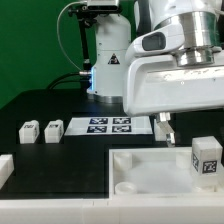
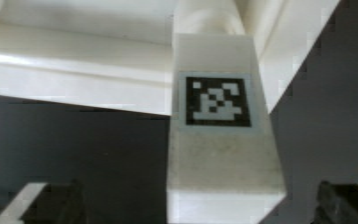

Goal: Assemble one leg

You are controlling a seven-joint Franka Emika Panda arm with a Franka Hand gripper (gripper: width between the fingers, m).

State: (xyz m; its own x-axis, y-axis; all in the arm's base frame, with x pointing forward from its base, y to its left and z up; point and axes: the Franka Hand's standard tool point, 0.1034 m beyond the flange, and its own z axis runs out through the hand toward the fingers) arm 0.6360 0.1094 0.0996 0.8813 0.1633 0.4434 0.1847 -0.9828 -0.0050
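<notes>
Wrist view shows the claw (image 2: 194, 205) open, its two dark fingers (image 2: 43, 200) spread wide on either side of the leg (image 2: 217, 140) and not touching it. In the exterior view what I judge to be the same leg (image 1: 207, 160) stands upright on the tray (image 1: 140, 160) at the exterior view's right. It looks placed, though I cannot tell whether it is fully seated. Two spare blocks (image 1: 28, 131) lie on the surface (image 1: 60, 165) beside the marker board (image 1: 110, 125). The arm (image 1: 170, 60) hides most of the claw in that view, and the tray's right side is cut off.
</notes>
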